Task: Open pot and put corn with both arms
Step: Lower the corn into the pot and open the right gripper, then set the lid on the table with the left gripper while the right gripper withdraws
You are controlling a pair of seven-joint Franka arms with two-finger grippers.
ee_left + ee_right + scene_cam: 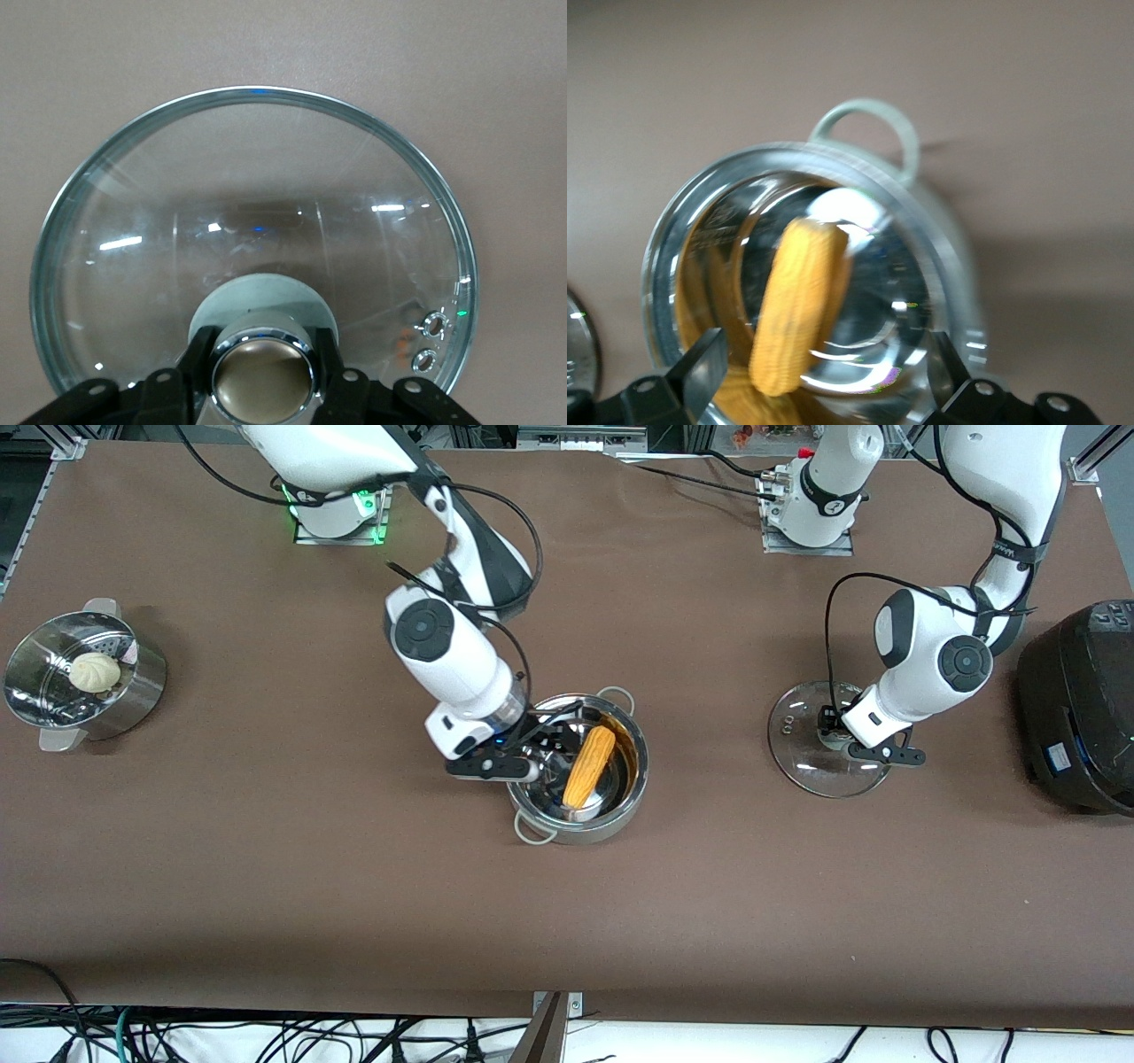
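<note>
My right gripper hangs wide open over the pot, mid-surface, corn inside; my left gripper is opening around the lid knob.

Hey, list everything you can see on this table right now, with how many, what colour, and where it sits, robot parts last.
pot: one, shiny steel with pale loop handles, mid-table, lid off.
corn: one, yellow-orange, lying in the pot.
glass lid: one, clear with a metal knob, flat on the table toward the left arm's end.
steamer pot: one, steel, at the right arm's end of the table.
bun: one, white, in the steamer pot.
rice cooker: one, black, at the left arm's end of the table.
table: one, brown.
right gripper: one, black, open over the pot, fingers either side of the corn.
left gripper: one, black, opening around the glass lid's knob.
</note>
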